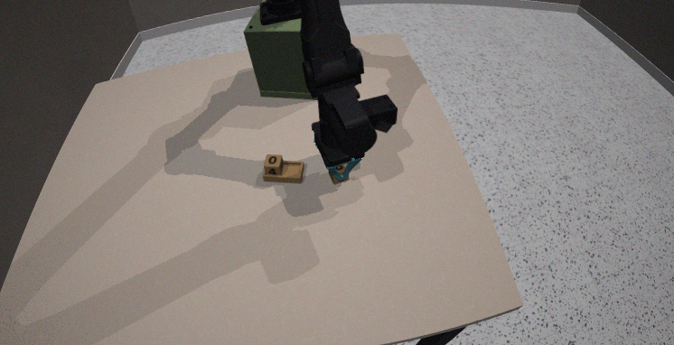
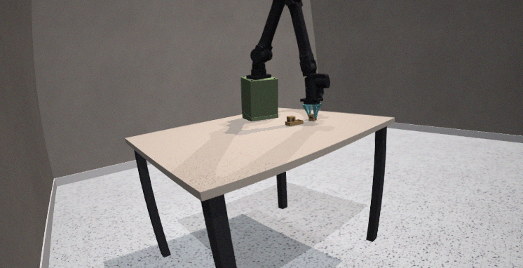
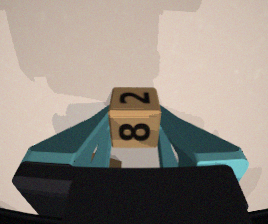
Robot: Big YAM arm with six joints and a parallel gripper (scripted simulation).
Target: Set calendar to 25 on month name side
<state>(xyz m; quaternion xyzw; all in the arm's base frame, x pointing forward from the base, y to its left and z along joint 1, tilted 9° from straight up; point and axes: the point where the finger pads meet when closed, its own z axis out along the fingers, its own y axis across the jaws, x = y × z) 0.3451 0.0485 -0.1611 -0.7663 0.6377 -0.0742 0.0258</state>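
Pale beige table (image 1: 400,257) (image 2: 292,156) (image 3: 225,50), black legs (image 2: 378,185).
Green block (image 1: 280,64) (image 2: 262,99) toward far edge; wooden tray (image 1: 290,179) (image 2: 294,123) flat, nearer; cube (image 1: 335,179) (image 2: 311,118) (image 3: 135,119) right of tray, table contact unclear.

tray month name: too small to tell | block (image 1: 283,61) part-hidden behind arm (image 1: 337,74)

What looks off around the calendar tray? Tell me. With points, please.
One cube (image 1: 273,164) (image 2: 291,118) sits in the tray (image 1: 292,172) (image 2: 294,122); the other (image 1: 337,178) (image 2: 312,118) (image 3: 135,117) is outside, between the gripper's (image 1: 341,177) (image 2: 312,116) (image 3: 135,120) fingers. Nothing looks damaged.
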